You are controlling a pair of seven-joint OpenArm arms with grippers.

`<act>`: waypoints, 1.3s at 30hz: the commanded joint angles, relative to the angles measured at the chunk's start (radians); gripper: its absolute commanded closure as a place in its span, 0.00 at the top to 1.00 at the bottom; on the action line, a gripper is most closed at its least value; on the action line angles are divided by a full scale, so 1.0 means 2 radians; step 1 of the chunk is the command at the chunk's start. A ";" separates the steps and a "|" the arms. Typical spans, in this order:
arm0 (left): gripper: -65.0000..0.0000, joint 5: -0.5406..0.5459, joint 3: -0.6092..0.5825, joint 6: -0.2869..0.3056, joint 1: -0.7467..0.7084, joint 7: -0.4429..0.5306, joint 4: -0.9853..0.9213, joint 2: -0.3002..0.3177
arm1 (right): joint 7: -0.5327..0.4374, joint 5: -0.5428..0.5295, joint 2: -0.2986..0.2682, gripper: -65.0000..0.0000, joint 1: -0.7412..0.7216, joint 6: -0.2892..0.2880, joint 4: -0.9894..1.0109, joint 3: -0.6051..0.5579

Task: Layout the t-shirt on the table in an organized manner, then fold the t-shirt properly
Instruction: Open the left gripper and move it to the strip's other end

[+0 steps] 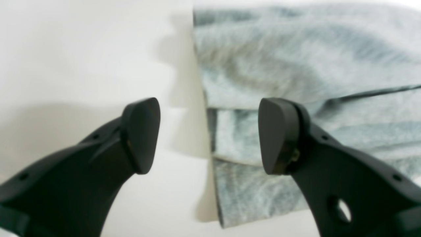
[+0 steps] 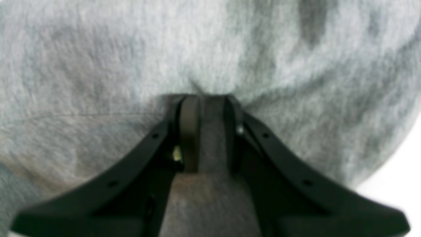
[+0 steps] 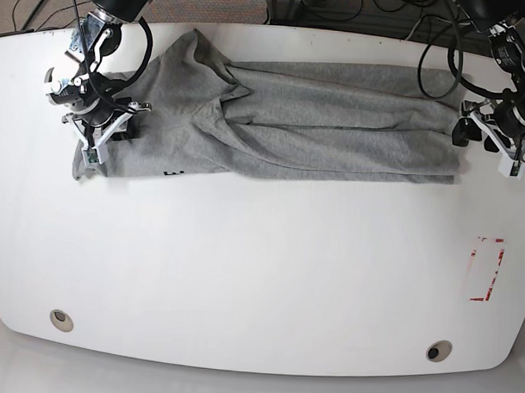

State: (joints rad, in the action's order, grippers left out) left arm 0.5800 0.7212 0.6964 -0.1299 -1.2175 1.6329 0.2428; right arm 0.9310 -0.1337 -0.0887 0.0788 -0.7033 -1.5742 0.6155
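While the grey t-shirt [image 3: 282, 120] lies stretched left to right across the far half of the table [image 3: 260, 274], the right gripper [image 2: 207, 131] pinches cloth at its left end. Over at the right end, the left gripper [image 1: 209, 135] gapes wide, empty, hem edge lying just between and beyond its tips.

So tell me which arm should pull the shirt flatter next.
Probably the left: the right claw is shut on the t-shirt. The left claw hangs open beside the shirt's edge, holding nothing.
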 commanded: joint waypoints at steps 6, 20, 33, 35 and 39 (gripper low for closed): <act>0.68 0.035 0.001 0.001 0.003 0.006 -0.060 0.021 | 0.025 0.020 -0.002 0.19 0.000 0.003 0.003 0.000; 0.68 0.039 -0.040 0.001 0.021 0.008 -0.076 0.003 | 0.025 0.020 -0.002 0.19 0.001 0.003 0.003 0.000; 0.68 0.038 -0.094 0.001 0.028 0.032 -0.077 -0.007 | 0.026 0.020 -0.002 0.19 0.002 0.003 0.003 0.000; 0.67 0.038 -0.102 0.001 0.027 0.033 -0.077 -0.007 | 0.026 0.020 -0.002 0.19 0.002 0.003 0.003 0.000; 0.56 0.038 -0.112 0.001 0.027 0.033 -0.077 -0.007 | 0.026 0.020 -0.002 0.19 0.002 0.003 0.003 0.000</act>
State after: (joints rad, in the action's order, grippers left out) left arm 0.6491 0.4999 0.6971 -0.0826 -1.1519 1.4670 0.2161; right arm 0.9314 -0.1341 -0.0887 0.0792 -0.7036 -1.5742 0.6155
